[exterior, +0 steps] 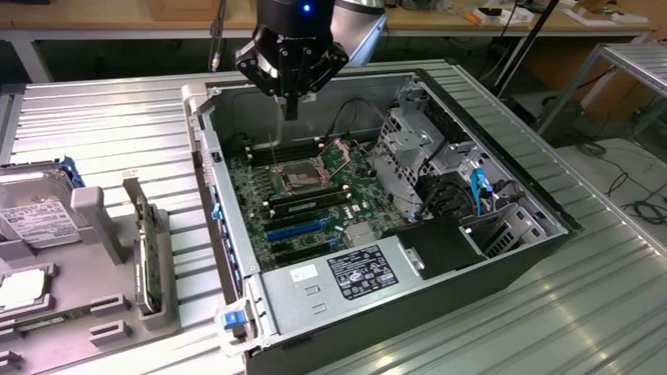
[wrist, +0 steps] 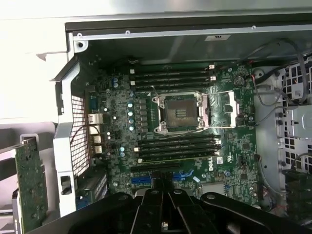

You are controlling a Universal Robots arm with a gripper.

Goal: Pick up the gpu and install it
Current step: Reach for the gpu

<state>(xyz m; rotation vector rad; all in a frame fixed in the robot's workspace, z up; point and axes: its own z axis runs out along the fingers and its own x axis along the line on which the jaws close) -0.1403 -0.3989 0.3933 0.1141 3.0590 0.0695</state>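
Observation:
The gpu (exterior: 147, 248) is a thin green-black card standing on edge in a grey holder (exterior: 102, 226) at the exterior view's left, outside the computer case; its silver bracket points away from the camera. The wrist view catches the gpu (wrist: 30, 184) beside the case's rear wall. My gripper (exterior: 290, 108) hangs above the far end of the open case, well away from the card, with its fingers shut together and nothing between them. In the wrist view the gripper (wrist: 164, 195) is over the motherboard (wrist: 195, 146) near the blue slots (wrist: 146, 179).
The computer case (exterior: 521, 258) lies on its side, open on top, on a ribbed metal table (exterior: 105, 125). Inside are the empty CPU socket (exterior: 300, 178), the power supply (exterior: 349, 273) and drive cages (exterior: 417, 144). A grey hard drive (exterior: 33, 219) lies at the far left.

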